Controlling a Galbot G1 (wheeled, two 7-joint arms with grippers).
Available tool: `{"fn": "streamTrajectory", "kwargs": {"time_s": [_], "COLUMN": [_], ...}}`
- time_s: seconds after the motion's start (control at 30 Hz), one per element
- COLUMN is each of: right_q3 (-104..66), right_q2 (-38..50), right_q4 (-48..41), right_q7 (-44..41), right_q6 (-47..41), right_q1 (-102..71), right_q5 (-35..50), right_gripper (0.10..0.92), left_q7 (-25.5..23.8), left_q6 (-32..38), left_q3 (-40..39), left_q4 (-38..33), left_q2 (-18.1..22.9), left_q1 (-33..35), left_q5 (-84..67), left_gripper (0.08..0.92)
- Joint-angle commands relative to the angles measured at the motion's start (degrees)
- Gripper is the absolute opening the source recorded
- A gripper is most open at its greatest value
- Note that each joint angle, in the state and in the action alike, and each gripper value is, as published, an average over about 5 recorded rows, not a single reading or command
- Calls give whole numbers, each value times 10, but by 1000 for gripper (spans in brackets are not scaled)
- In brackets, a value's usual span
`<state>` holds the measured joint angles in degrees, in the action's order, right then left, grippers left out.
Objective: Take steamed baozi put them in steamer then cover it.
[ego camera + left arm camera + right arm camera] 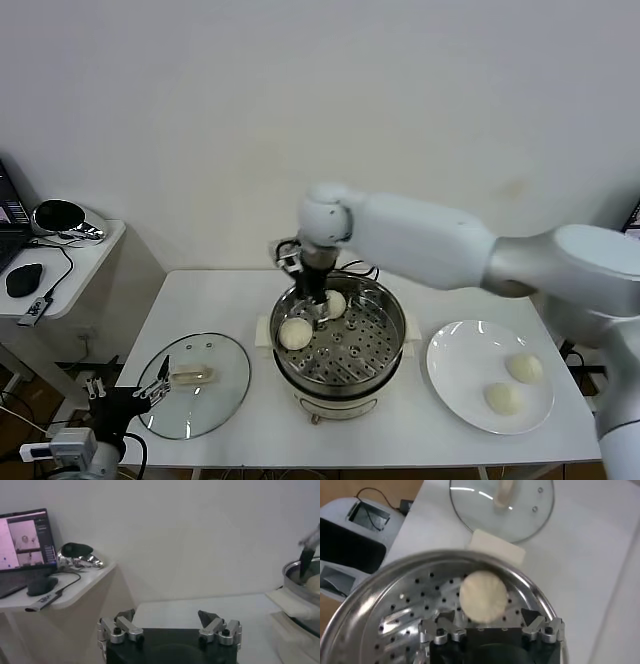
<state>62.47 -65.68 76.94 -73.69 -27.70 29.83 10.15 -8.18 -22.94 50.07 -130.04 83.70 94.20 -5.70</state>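
The steamer [345, 362] stands mid-table with its perforated tray [410, 605] showing. Two baozi lie in it, one near the left rim [295, 333] and one farther back [336, 303]. Two more baozi [524, 367] [502, 398] lie on the white plate [455, 350] to the right. My right gripper [316, 314] reaches into the steamer. In the right wrist view it [489, 618] is open just above the left baozi [483, 596], with the fingers apart and not touching it. The glass cover [195, 385] lies flat on the table to the left, and also shows in the right wrist view [502, 505]. My left gripper [166, 617] is open and empty, parked at the front left [150, 388].
A side desk [60, 265] with a mouse, a cable and a laptop [25, 542] stands to the left of the table. The steamer's cream side handle [497, 546] faces the cover. The black cord runs behind the steamer. A wall stands close behind the table.
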Motion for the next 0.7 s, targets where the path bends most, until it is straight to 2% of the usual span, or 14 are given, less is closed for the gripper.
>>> {"fn": "streamTrajectory", "kwargs": {"time_s": [0.03,0.17,0.3,0.5,0.7], "right_q3": [-22,-18,-37,-125,-250], "right_q2": [250,359,419,462,464], "right_q4": [142,175,181,180,169], "right_q7": [-29,-36,-37,-32,-29], "right_q6": [38,65,90,113,118], "right_q1": [64,66,29,-112,-283], "right_q5": [-12,-32,-63,-116,-164], "right_gripper": [823,823,823,823,823], "left_q7": [-3,-6,-8,-7,-7], "left_q6": [-5,-8,-8,-7,-7], "left_q3": [-6,-13,-17,-13,-9], "left_q4": [3,-1,-1,10,11], "left_q2": [2,7,11,11,13], "left_q1": [-1,0,4,9,12], "left_q5": [0,3,6,11,16], "left_gripper": [823,823,823,823,823]}}
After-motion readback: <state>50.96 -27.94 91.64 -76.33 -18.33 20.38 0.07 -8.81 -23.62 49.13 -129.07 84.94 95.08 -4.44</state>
